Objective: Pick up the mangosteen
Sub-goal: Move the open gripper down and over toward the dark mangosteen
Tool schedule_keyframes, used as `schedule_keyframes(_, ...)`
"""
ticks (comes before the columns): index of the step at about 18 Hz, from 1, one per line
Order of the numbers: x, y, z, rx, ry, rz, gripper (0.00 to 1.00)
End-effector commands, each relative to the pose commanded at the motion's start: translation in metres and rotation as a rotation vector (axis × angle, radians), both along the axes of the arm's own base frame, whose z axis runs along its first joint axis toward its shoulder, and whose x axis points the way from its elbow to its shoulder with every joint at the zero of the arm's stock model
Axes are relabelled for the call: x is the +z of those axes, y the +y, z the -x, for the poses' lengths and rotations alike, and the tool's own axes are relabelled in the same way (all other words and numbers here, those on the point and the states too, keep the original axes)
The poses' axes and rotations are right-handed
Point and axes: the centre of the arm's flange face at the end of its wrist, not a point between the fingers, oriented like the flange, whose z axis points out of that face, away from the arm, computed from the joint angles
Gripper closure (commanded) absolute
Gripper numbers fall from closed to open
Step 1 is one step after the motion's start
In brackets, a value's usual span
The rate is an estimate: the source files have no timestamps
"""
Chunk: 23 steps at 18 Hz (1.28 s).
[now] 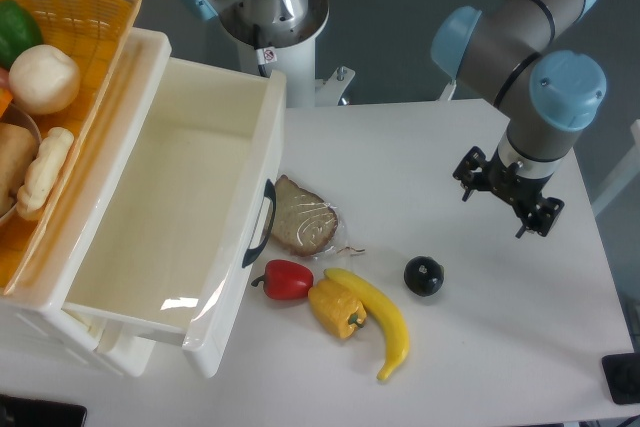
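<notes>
The mangosteen point(423, 276) is a small glossy black ball with a tiny nub on top. It rests on the white table point(440, 147) to the right of the banana. My gripper point(507, 194) hangs under the blue-capped wrist, to the right of the mangosteen and farther back, apart from it. Its black mount and fingers show from this angle. The fingers are spread apart, so it is open. Nothing shows in its grasp.
A red pepper point(286, 279), a yellow pepper point(337, 309), a banana point(378, 320) and a wrapped slice of bread point(303, 218) lie left of the mangosteen. An open white drawer point(170, 207) and a food basket point(90, 17) stand at the left.
</notes>
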Motion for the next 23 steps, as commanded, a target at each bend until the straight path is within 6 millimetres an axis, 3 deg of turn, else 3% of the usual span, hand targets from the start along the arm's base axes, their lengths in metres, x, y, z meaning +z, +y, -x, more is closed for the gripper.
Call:
schedule_keyframes(6, -0.003, -0.002, -0.004, 0.014, -0.012, -0.004, 0.0)
schedule_keyframes(13, -0.034, -0.006, -0.022, 0.02, -0.04, 0.001, 0.0)
schedule_keyframes(23, -0.052, -0.001, -0.04, 0.018, -0.099, -0.065, 0.0)
